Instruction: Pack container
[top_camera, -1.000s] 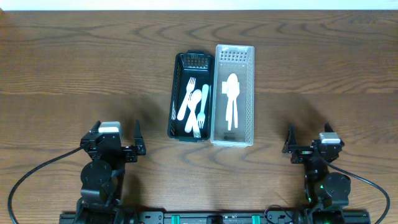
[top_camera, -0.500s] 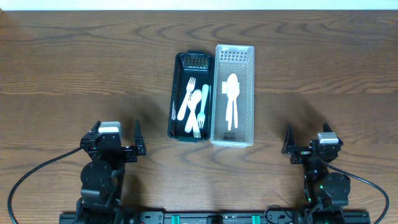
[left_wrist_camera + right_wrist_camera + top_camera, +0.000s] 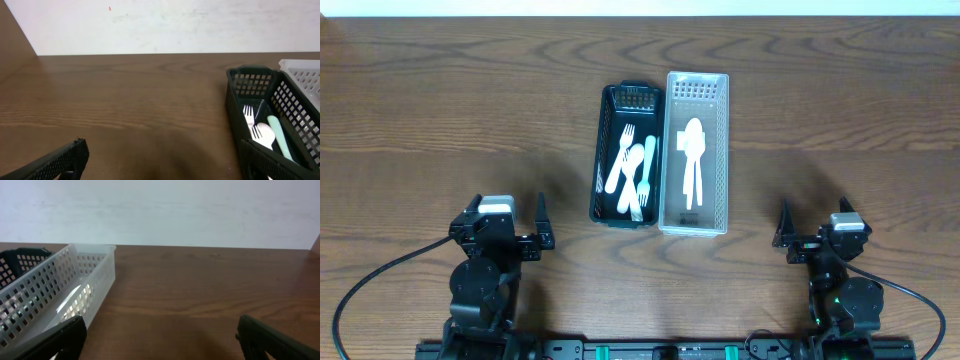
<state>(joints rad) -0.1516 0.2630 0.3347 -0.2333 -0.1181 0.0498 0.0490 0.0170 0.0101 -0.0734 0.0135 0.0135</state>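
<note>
A dark green slotted basket [image 3: 604, 160] in the middle of the table holds white plastic forks [image 3: 628, 165] and a pale handled utensil. It also shows in the left wrist view [image 3: 235, 100]. A white slotted basket [image 3: 721, 150] stands right beside it and holds white spoons [image 3: 693, 160]; it shows in the right wrist view [image 3: 75, 280]. My left gripper [image 3: 510, 218] is open and empty near the front left edge. My right gripper [image 3: 815, 220] is open and empty near the front right edge. Both are apart from the baskets.
The wooden table [image 3: 440, 110] stretches to a white wall behind [image 3: 165, 25]. Black cables [image 3: 370, 285] curve from the grippers out to the sides and back to the front edge.
</note>
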